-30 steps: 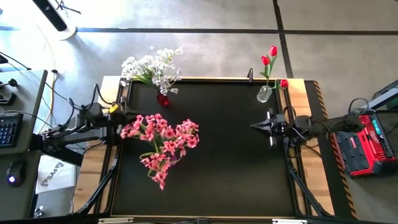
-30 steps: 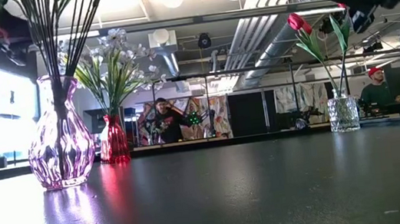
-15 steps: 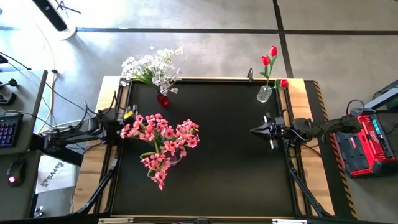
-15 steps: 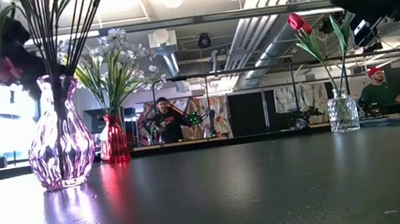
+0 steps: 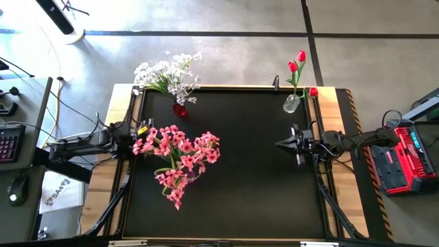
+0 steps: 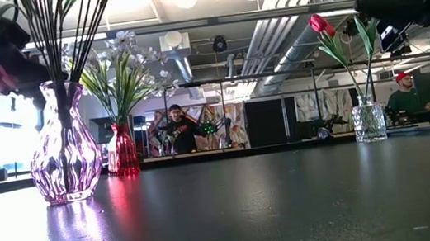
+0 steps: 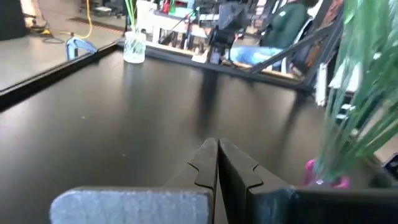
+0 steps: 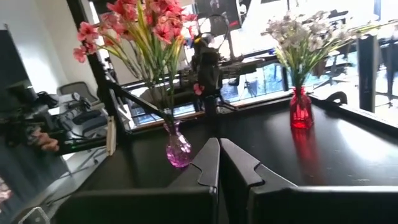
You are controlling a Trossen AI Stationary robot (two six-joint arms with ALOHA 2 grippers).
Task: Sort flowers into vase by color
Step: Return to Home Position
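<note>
Black worktop (image 5: 240,192) carries 3 vases, 1 colour of flowers in each. Purple vase (image 6: 64,153) stands near the left edge, abt halfway along it, packed w/ pink flowers (image 5: 180,156); the bunch is too dense for me to count sprays. Red vase (image 5: 179,109) sits at the back edge toward the left corner w/ white flowers (image 5: 167,74), also too many to count. Clear vase (image 5: 291,103) is by the back right corner w/ red tulips (image 5: 300,56); I count 3 blooms from above. Both arms are up off the surface. Left gripper (image 5: 143,129) hangs over the left edge, just beside the pink bunch, fingers pressed together on nothing per its wrist cam. Right gripper (image 5: 282,143) hangs near the right edge, in front of the clear vase, fingers likewise together, holding nothing. Room behind shows 2 people: 1 person (image 6: 177,130) at centre, 1 more at far right.
</note>
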